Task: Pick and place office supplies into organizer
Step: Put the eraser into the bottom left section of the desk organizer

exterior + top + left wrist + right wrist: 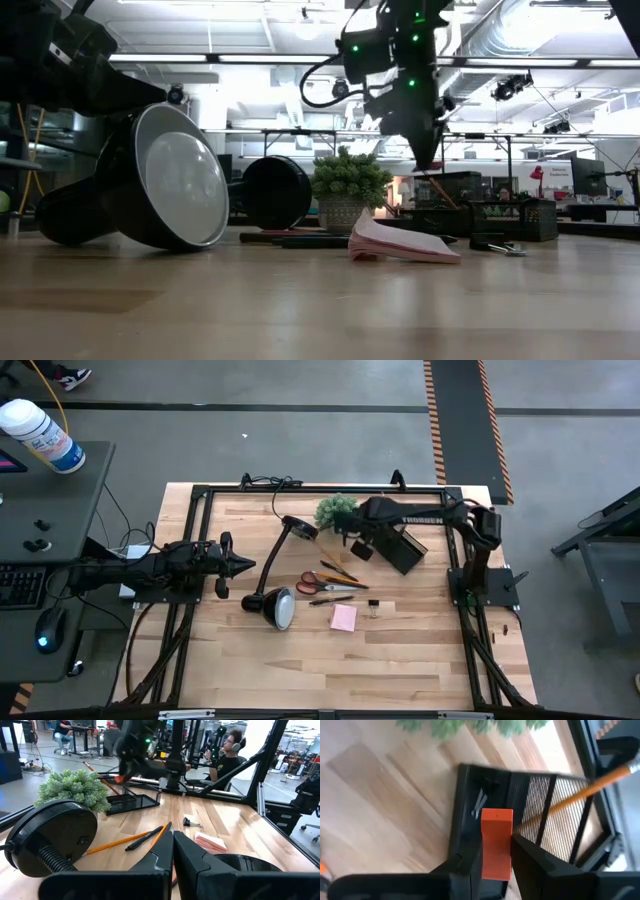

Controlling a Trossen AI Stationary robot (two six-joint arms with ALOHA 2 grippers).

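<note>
The left pincer point(243, 566) hovers at the desk's point(420, 660) left side, fingers pressed together and holding nothing. Just beyond its tips lies the lamp point(275, 605), tipped over. Past that rest the scissors point(318, 582), two pencils point(335, 572), a dark pen point(330, 599), the pink pad point(344, 618) and, beside the pad, the black clip point(373, 606). The plant point(335, 510) stands at the far edge. The right pincer point(502, 845) hangs above the organizer point(402, 547), clamped on an orange pencil point(600, 785) whose free end slants over the mesh compartments; an orange block point(496, 842) sits between its fingers. The organizer lies directly below this pincer, just beside the plant.
</note>
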